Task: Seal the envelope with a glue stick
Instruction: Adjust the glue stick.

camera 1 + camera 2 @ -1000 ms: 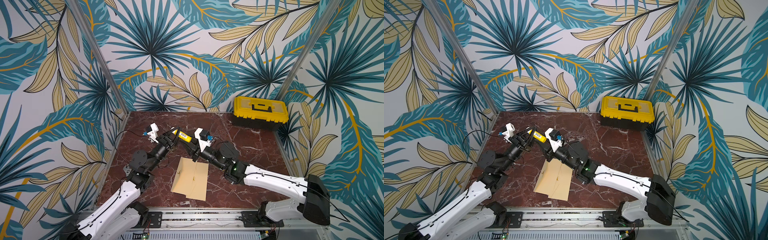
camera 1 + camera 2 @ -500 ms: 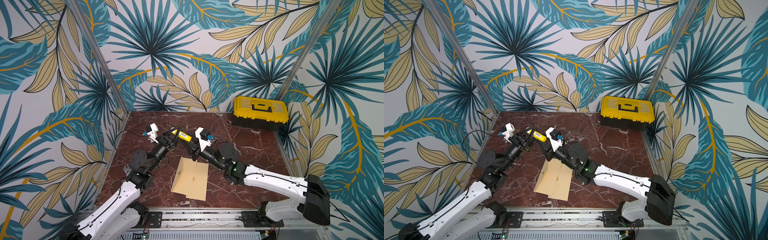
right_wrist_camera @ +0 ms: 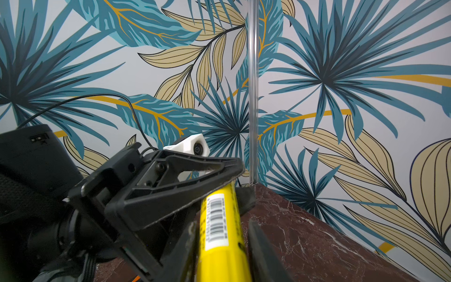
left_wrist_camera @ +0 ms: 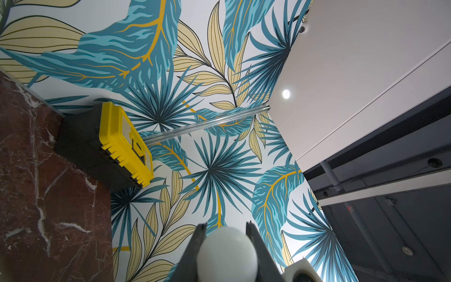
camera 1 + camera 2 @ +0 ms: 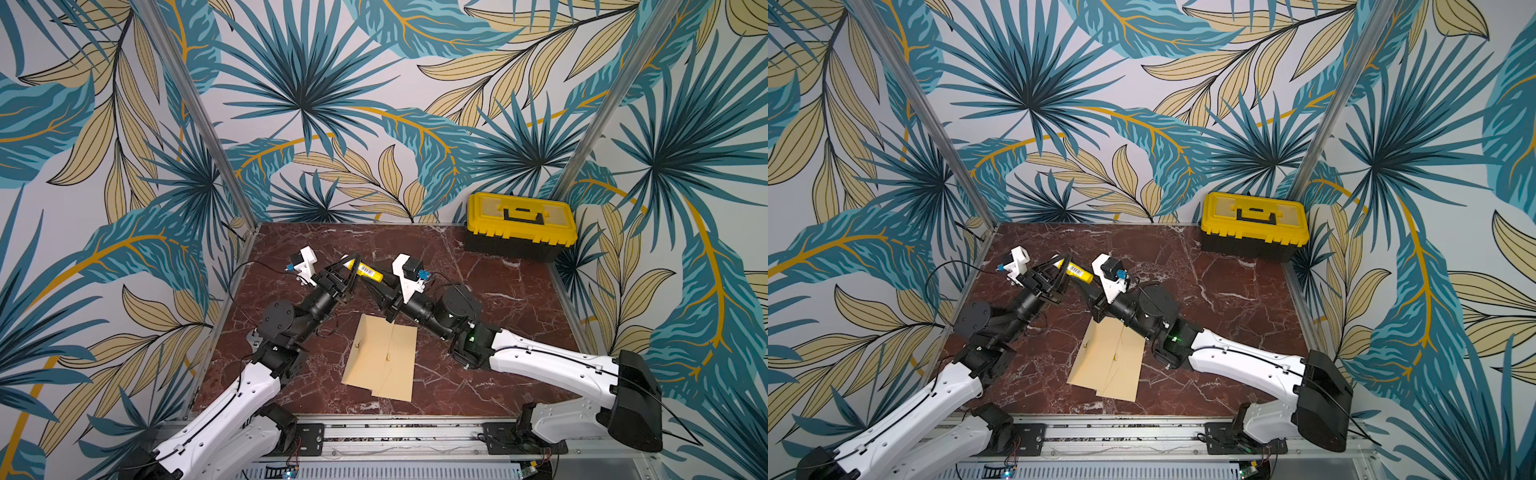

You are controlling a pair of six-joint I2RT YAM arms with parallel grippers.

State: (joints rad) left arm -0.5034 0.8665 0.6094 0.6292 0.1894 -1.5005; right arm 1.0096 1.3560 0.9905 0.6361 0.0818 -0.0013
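— Two grippers on one glue stick [image 5: 368,271]?
— Yes. The left gripper [image 5: 350,262] is clamped on its white end; the right gripper [image 5: 381,279] is closed on the yellow end, barcode label showing between them.
— Is it off the tabletop [image 5: 478,299]?
— Held in the air between both sets of fingertips. The tan envelope [image 5: 382,361] lies flat below the grippers, back toward the arms' bases.

The envelope [image 5: 380,361] lies flat on the table [image 5: 498,299], front of centre. The glue stick [image 5: 369,270] is raised behind it; the toolbox [image 5: 519,226] stands in the far right corner.
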